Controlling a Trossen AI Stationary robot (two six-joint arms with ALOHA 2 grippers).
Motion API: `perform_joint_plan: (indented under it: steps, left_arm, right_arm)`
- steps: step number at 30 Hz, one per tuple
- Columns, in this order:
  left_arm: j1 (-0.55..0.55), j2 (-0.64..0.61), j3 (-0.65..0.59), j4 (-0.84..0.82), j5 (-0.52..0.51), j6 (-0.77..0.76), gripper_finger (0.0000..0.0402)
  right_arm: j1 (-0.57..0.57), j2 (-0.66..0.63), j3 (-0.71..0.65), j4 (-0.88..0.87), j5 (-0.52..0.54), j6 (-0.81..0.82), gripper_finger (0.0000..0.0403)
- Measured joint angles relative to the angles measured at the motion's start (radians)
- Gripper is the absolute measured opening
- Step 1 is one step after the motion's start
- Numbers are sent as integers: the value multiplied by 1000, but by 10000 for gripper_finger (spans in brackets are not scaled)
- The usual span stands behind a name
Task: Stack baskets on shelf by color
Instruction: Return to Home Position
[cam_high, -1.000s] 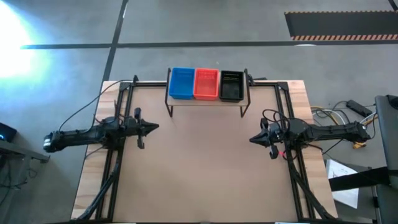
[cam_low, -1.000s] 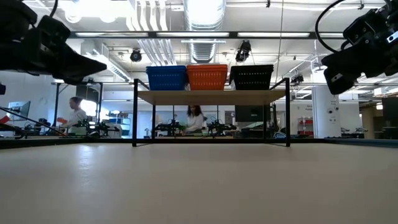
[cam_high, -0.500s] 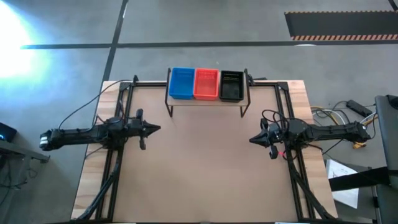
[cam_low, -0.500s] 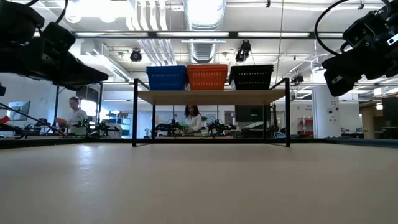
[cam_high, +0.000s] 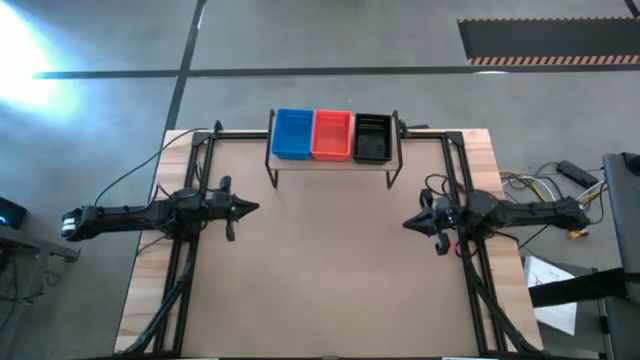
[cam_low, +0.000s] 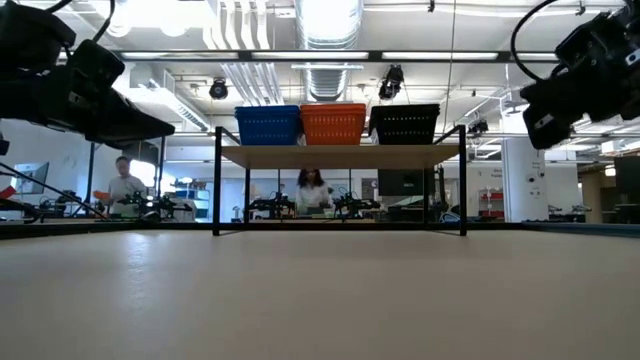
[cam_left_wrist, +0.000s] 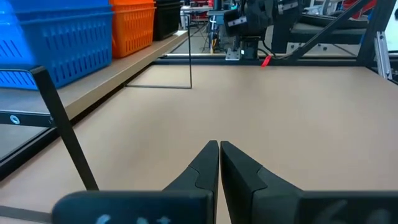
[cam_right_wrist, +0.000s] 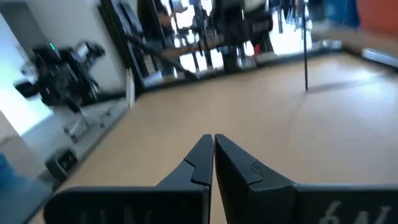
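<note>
The shelf (cam_high: 333, 163), a low wooden top on thin black legs, stands at the table's far edge. Side by side on its top rest a blue basket (cam_high: 293, 133), an orange basket (cam_high: 332, 135) and a black basket (cam_high: 372, 138), also seen in the low view as blue (cam_low: 268, 125), orange (cam_low: 333, 124) and black (cam_low: 404, 124). My left gripper (cam_high: 254, 208) is shut and hovers at the table's left side, holding nothing (cam_left_wrist: 219, 147). My right gripper (cam_high: 406, 224) is shut and hovers at the right side, likewise with nothing (cam_right_wrist: 213, 138).
Black frame rails (cam_high: 196, 180) run along the table's left and right sides. Loose cables (cam_high: 545, 180) lie off the right edge. Bare tabletop (cam_high: 330, 270) stretches between the two grippers and toward the near edge. People work at benches in the room behind.
My left gripper has tipped a little downward. My right gripper has risen slightly in the low view. Both stay shut, and the baskets have not moved.
</note>
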Motion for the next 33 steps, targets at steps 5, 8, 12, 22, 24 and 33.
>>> perform_joint_plan:
  steps: [5, 8, 12, 22, 24, 33]
  left_arm:
    - [0, 0, 0, 0, 0, 0, 0]
    - [-1, 5, 0, 1, 0, 0, 0]
    - [-1, 12, 0, 0, 0, 0, 0]
    - [-1, 32, 0, 1, 0, 0, 0]
    - [-1, 36, 0, 1, 0, 0, 0]
    - [-1, 46, 0, 1, 0, 0, 0]
  right_arm:
    - [-12, -64, 0, 88, -4, -38, 9]
    - [-11, -64, 0, 54, 32, -141, 9]
    - [-9, -64, 0, -4, 136, -191, 9]
    - [8, -65, 0, -15, 161, -275, 9]
    - [10, -65, 0, -15, 162, -307, 9]
    - [13, -27, 0, -10, 164, -343, 9]
